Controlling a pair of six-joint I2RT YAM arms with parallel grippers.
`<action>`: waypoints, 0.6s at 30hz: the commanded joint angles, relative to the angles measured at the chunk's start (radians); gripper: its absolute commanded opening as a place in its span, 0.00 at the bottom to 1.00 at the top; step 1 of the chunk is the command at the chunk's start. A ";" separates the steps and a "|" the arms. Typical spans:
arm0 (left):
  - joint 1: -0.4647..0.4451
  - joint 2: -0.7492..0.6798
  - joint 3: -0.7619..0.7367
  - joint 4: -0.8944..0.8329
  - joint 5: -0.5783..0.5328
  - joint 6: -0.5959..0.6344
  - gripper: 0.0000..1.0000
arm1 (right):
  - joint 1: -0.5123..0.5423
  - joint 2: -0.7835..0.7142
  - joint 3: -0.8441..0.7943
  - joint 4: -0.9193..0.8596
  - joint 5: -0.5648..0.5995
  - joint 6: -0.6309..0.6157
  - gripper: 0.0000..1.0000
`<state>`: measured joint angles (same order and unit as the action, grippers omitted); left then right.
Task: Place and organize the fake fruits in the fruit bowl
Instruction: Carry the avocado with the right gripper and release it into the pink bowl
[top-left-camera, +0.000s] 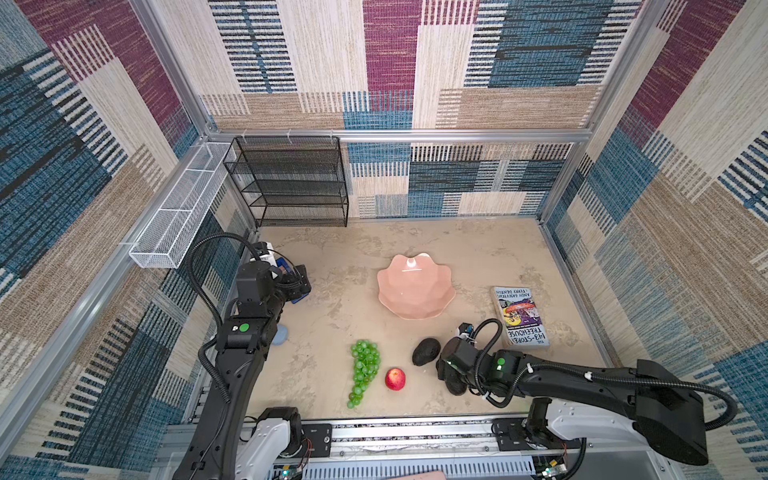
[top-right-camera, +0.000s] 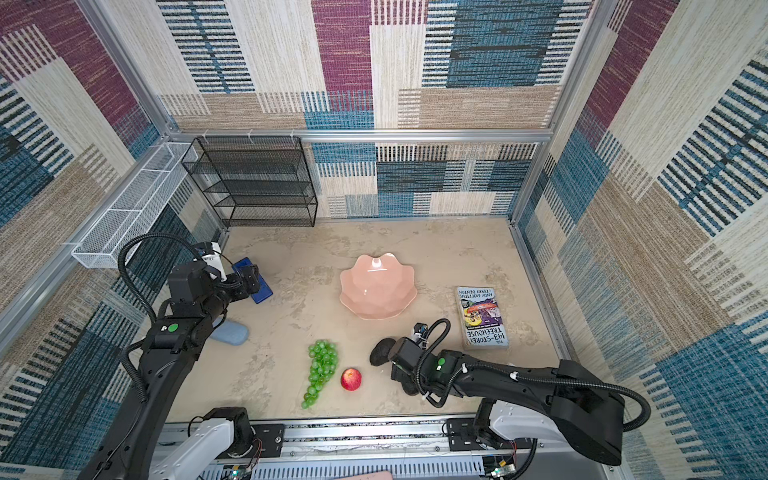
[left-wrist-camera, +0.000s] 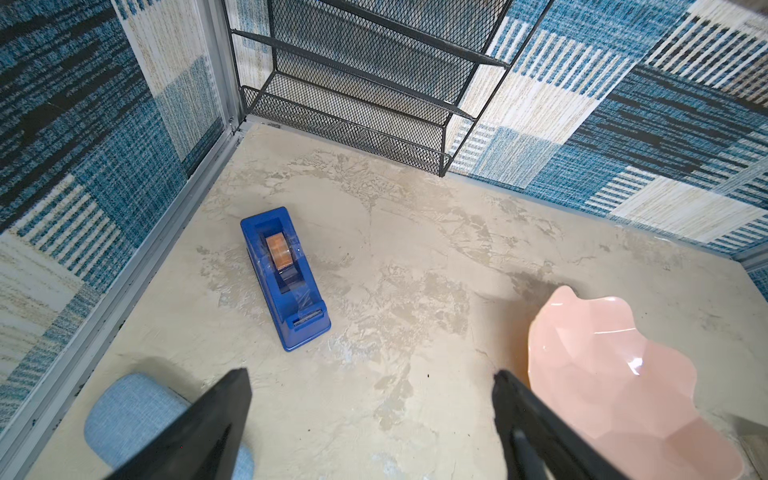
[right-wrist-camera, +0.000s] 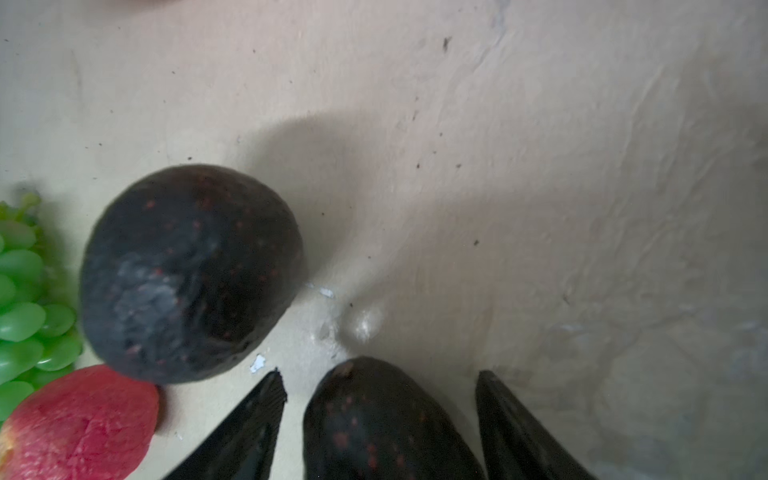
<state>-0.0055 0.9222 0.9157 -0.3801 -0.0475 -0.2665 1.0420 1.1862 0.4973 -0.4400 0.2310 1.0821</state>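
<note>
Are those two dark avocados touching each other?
Apart. The right wrist view shows bare table between the loose avocado and the second avocado, which is flanked by the right end effector.

- My gripper (right-wrist-camera: 380, 374) straddles one avocado (right-wrist-camera: 386, 428), with a thin gap showing on each side.
- A second avocado (right-wrist-camera: 191, 274) lies close by on the worktop (right-wrist-camera: 540, 166).
- The apple (right-wrist-camera: 79, 428) and grapes (right-wrist-camera: 20, 291) sit just beside that one.

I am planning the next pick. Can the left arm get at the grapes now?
Probably yes: the left gripper is open and empty, and the grapes lie uncovered on the table, with only the apple beside them.
</note>
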 joint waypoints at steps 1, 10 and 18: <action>0.002 -0.001 -0.001 0.008 -0.013 -0.028 0.94 | 0.005 0.010 0.018 -0.007 0.045 0.036 0.62; 0.007 0.004 -0.005 0.013 -0.015 -0.035 0.94 | -0.032 -0.263 0.138 -0.173 0.277 -0.048 0.42; 0.009 -0.013 -0.016 0.021 -0.018 -0.039 0.94 | -0.339 -0.084 0.303 0.208 0.151 -0.483 0.42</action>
<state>0.0021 0.9165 0.9020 -0.3809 -0.0502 -0.2741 0.7471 1.0401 0.7479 -0.4194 0.4271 0.7948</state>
